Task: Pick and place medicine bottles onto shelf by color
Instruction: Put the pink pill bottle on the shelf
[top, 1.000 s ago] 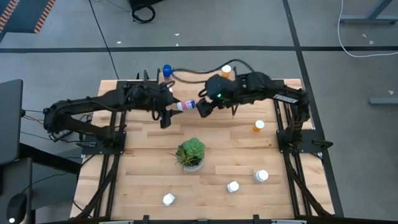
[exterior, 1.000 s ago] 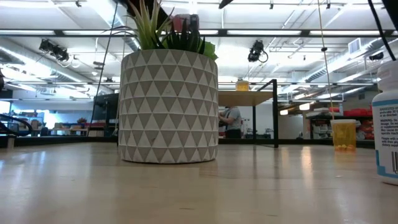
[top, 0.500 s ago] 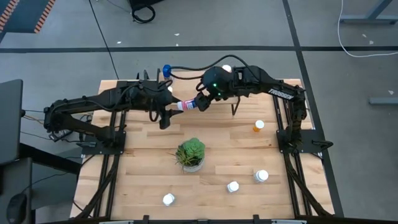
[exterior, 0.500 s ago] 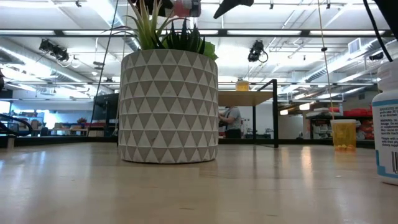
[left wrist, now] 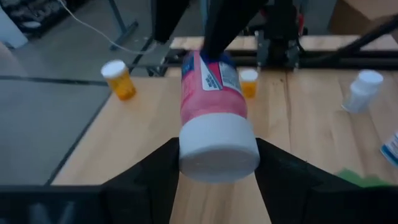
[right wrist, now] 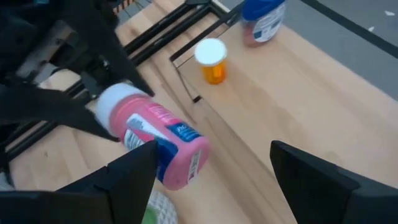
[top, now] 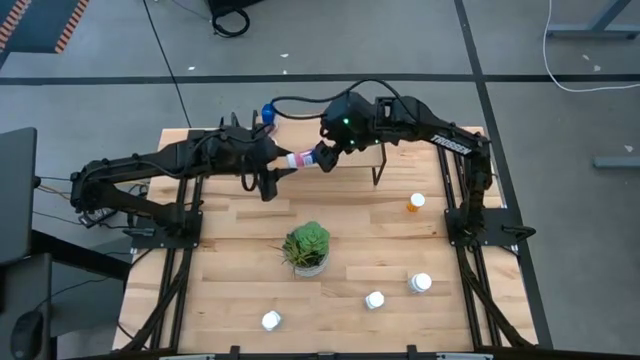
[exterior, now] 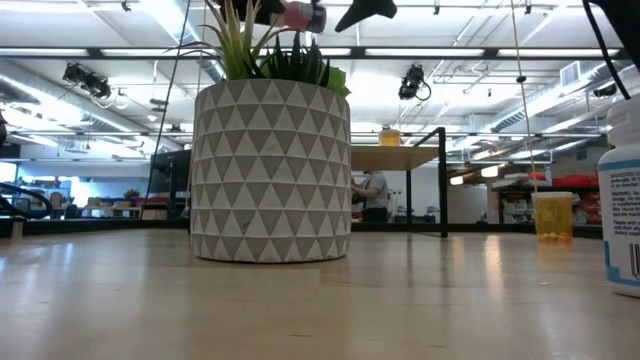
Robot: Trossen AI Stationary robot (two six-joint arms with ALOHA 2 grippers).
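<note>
**Pink bottle mid-handover, most bottles still unsorted**

The left gripper (left wrist: 214, 171) is closed on the white cap of the pink bottle (top: 303, 158), held level in the air above the far middle of the table (top: 390, 240). The right gripper (top: 327, 157) sits at the bottle's other end with its fingers spread and not gripping. On the shelf (right wrist: 273, 81) at the far side stand an orange bottle (right wrist: 211, 60) and a blue one (right wrist: 262, 17). An orange bottle (top: 415, 204) and three white ones (top: 421, 283) wait on the table, so I judge the sorting under halfway.

Low view: white bottle (exterior: 622, 205) cut off at 3 o'clock edge. High view: right arm covers most of shelf (top: 375, 150).
</note>
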